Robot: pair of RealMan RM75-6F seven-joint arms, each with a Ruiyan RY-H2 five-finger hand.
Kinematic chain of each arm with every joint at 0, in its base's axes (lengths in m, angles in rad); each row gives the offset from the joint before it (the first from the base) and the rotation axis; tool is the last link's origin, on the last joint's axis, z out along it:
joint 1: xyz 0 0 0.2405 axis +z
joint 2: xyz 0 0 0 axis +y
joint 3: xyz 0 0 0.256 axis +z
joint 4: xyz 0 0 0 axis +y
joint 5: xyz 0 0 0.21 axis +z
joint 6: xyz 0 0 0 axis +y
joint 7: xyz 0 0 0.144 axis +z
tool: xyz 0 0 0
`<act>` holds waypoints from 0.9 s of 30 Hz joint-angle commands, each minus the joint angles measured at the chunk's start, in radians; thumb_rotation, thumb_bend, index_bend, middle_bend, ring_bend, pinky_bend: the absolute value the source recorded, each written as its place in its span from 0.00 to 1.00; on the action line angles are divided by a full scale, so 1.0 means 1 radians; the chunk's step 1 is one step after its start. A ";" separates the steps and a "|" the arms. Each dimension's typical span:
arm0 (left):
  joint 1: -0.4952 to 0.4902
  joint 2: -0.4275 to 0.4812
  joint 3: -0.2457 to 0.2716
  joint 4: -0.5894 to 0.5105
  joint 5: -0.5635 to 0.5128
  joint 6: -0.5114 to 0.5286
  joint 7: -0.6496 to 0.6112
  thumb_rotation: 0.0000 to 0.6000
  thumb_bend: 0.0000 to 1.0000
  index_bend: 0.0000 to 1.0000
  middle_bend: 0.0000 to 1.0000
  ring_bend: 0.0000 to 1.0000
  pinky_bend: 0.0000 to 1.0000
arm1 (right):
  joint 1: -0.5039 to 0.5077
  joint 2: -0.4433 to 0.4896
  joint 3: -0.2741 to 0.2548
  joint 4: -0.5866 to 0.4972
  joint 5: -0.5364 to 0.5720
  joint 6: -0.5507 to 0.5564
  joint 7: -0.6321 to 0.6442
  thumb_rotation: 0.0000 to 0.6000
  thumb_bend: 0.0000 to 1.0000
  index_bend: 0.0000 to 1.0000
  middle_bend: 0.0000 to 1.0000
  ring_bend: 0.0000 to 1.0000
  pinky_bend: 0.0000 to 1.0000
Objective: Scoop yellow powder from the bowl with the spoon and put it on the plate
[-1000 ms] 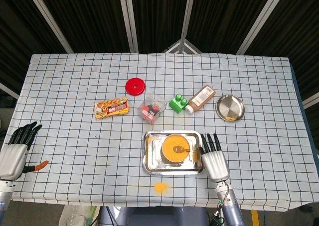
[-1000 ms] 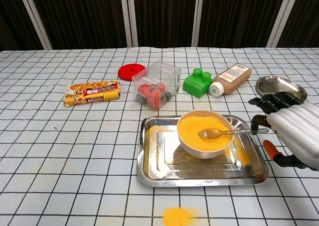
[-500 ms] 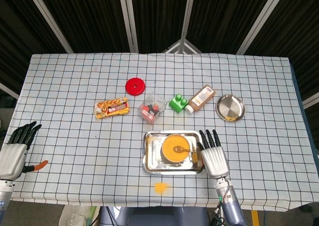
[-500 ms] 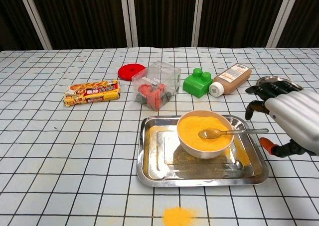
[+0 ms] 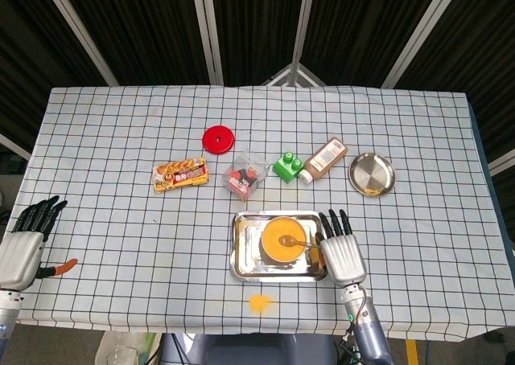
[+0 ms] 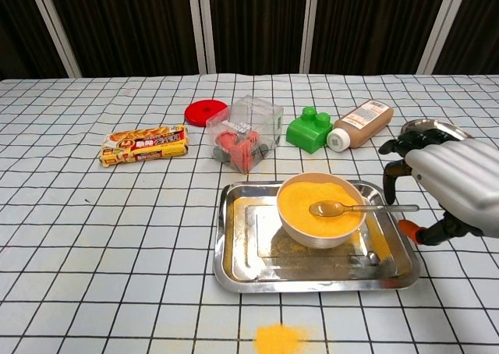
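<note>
- Right hand (image 6: 448, 184) hovers just beside the spoon (image 6: 355, 208) handle, fingers apart, holding nothing.
- Spoon rests in the bowl (image 6: 321, 211).
- Left hand (image 5: 22, 248) spread, empty.

My console view: table under white black-grid cloth (image 5: 121, 140). Directly on cloth, far row left to right: yellow-orange snack packet, flat red round lid (image 5: 218, 139), clear plastic box with red contents (image 5: 244, 176), green toy brick (image 5: 287, 167), brown bottle with white cap lying on side (image 5: 323, 159), small round steel plate (image 5: 372, 174) with yellow trace at near rim. Near me: rectangular steel tray (image 5: 242, 256). Spilled yellow powder patch (image 5: 258, 302) on cloth just below tray.
</note>
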 commanded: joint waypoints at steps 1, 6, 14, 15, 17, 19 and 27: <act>0.000 0.000 0.000 0.000 -0.001 -0.001 0.000 1.00 0.00 0.00 0.00 0.00 0.00 | 0.008 -0.014 0.006 0.007 0.008 -0.003 0.002 1.00 0.40 0.48 0.14 0.00 0.00; -0.001 0.001 -0.001 0.000 -0.002 -0.002 -0.002 1.00 0.00 0.00 0.00 0.00 0.00 | 0.022 -0.036 0.018 0.021 0.020 -0.002 0.006 1.00 0.40 0.48 0.14 0.00 0.00; -0.002 0.002 -0.001 0.000 -0.004 -0.005 -0.005 1.00 0.00 0.00 0.00 0.00 0.00 | 0.037 -0.056 0.031 0.021 0.048 -0.001 0.010 1.00 0.40 0.48 0.14 0.00 0.00; -0.002 0.002 0.000 0.000 -0.003 -0.005 -0.005 1.00 0.00 0.00 0.00 0.00 0.00 | 0.039 -0.057 0.031 0.019 0.050 -0.002 0.009 1.00 0.41 0.48 0.14 0.00 0.00; -0.003 0.002 0.000 0.000 -0.003 -0.006 -0.004 1.00 0.00 0.00 0.00 0.00 0.00 | 0.042 -0.060 0.031 0.014 0.058 -0.003 0.006 1.00 0.42 0.48 0.14 0.00 0.00; -0.003 0.003 0.001 0.000 -0.004 -0.007 -0.002 1.00 0.00 0.00 0.00 0.00 0.00 | 0.045 -0.063 0.030 0.010 0.065 -0.004 0.001 1.00 0.43 0.48 0.14 0.00 0.00; -0.004 0.003 0.001 -0.001 -0.008 -0.012 0.000 1.00 0.00 0.00 0.00 0.00 0.00 | 0.058 -0.070 0.038 -0.004 0.095 0.001 -0.008 1.00 0.50 0.48 0.14 0.00 0.00</act>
